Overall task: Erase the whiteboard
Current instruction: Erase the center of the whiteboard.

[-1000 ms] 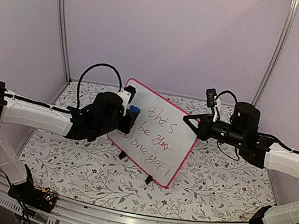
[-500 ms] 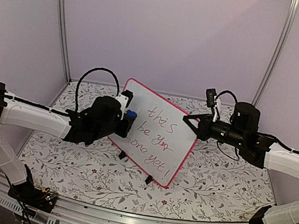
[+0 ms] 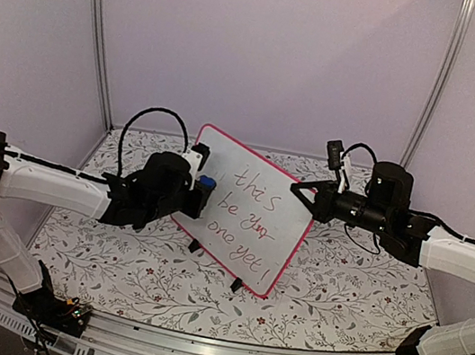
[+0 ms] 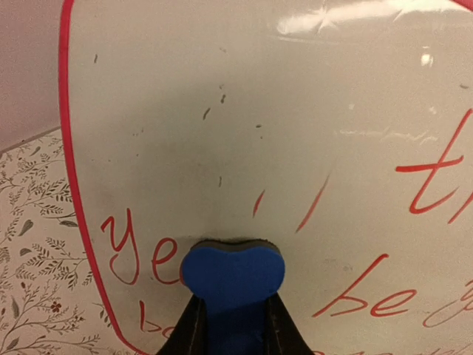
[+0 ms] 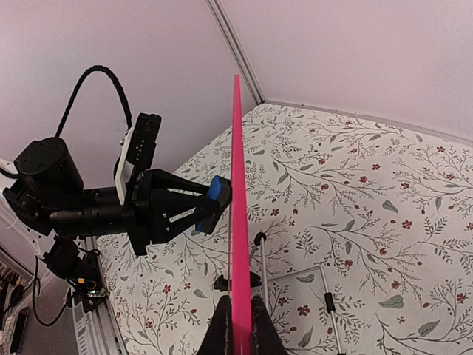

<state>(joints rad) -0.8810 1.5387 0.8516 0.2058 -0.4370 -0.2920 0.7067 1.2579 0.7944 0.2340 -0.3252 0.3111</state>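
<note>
The left claw [image 4: 233,329] is closed tight on a blue eraser [image 4: 233,272], whose pad is pressed against the left part of the whiteboard [image 3: 257,167], just right of the red word "ye". The whiteboard stands on its two black feet [image 3: 196,246] around the middle of the worktop [image 3: 115,257], nearer its far edge, face tilted up. Its upper left patch is bare but for faint specks. Red writing [image 3: 253,206] covers the middle and right. The right claw [image 5: 238,329] is clamped thin on the board's pink right edge, steadying it.

The wiping looks under way, with most lines left. The next stroke likely calls for dragging the eraser down and rightwards across the words, pad kept flat, while the right grip braces the board against the push.
</note>
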